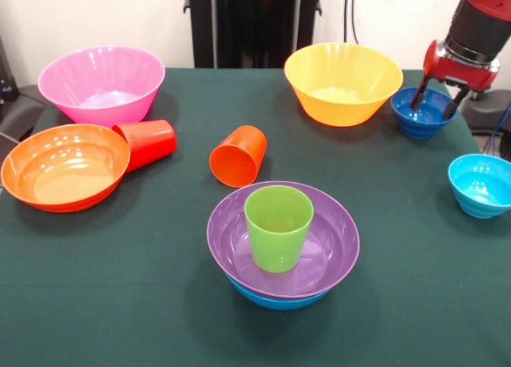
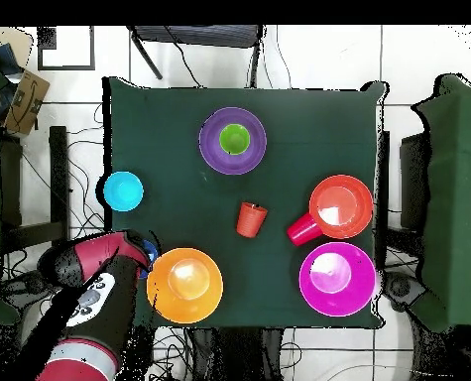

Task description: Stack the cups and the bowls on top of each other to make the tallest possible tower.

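Three pieces make up the tower point(image 1: 281, 251) so far: a lime green cup point(image 1: 278, 226) stands upright in a purple bowl point(image 1: 335, 243), which nests in a blue bowl point(image 1: 275, 298) near the table's front middle. Behind it an orange cup point(image 1: 239, 155) lies on its side. A red cup point(image 1: 148, 142) lies tipped, touching the orange bowl point(image 1: 62, 166), with the pink bowl point(image 1: 101, 84) beyond. Across the green table point(image 1: 415, 303) sits the yellow bowl point(image 1: 343, 82), a small dark blue bowl point(image 1: 423, 113) just beside it, and a cyan bowl point(image 1: 481, 184) nearer. The gripper point(image 1: 435, 104) reaches into the dark blue bowl, fingers spread apart, one inside and one over the rim.
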`<action>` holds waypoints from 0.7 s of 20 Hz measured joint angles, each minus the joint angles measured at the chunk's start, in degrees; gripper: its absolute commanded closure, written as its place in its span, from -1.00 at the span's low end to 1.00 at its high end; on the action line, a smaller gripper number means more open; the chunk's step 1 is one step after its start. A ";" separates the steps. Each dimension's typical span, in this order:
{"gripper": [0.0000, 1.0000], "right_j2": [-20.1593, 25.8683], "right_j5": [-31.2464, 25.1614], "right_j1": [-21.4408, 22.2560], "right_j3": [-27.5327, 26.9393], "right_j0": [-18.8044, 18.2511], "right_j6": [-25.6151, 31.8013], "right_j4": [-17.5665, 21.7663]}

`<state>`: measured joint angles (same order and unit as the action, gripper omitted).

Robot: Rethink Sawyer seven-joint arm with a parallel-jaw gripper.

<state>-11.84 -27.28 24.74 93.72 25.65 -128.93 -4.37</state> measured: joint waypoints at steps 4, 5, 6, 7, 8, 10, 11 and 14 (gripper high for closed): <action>-1.00 1.01 0.00 1.14 0.02 -1.54 0.00 -1.08; -1.00 1.14 0.01 1.37 0.01 -1.72 0.00 -1.23; -1.00 1.27 0.01 1.60 0.01 -1.89 0.00 -1.39; -1.00 1.48 0.00 2.15 0.02 -2.18 0.00 -1.72; -1.00 1.52 0.00 2.32 0.02 -2.23 0.00 -1.80; -1.00 1.60 0.00 2.69 0.02 -2.30 0.00 -1.98; -1.00 1.69 0.00 2.97 0.01 -2.31 0.00 -2.16; -1.00 1.89 0.00 3.28 0.02 -2.30 0.00 -2.42</action>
<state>-9.95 -27.28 28.03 93.74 23.34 -128.93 -6.78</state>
